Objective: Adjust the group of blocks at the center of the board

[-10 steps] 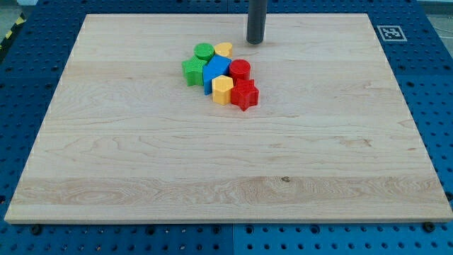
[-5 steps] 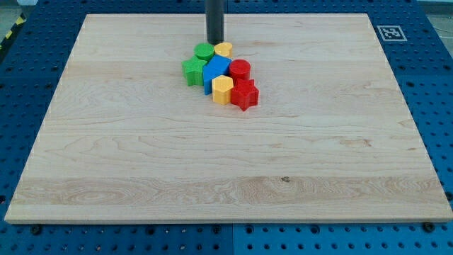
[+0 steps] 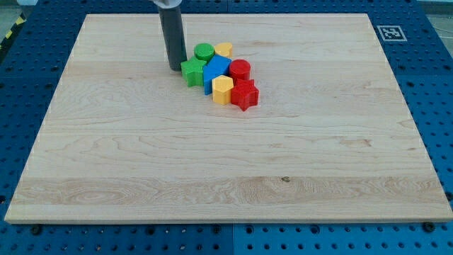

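No jaws showed, only my tip (image 3: 174, 68), resting just left of the green star block (image 3: 192, 71), contact unclear; the rod's top was cut off.

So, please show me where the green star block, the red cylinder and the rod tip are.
green star block (image 3: 191, 71), camera view, top face
red cylinder (image 3: 240, 69), camera view, top face
my tip (image 3: 174, 68), camera view, rod's lower end

Seven blocks packed in one touching cluster, above centre: green cylinder (image 3: 204, 50) and yellow heart block (image 3: 224, 49) at the view's top; green star block (image 3: 192, 71), blue block (image 3: 216, 71), red cylinder (image 3: 240, 69) mid-row; yellow hexagonal block (image 3: 222, 90) and red star block (image 3: 245, 94) lowest.
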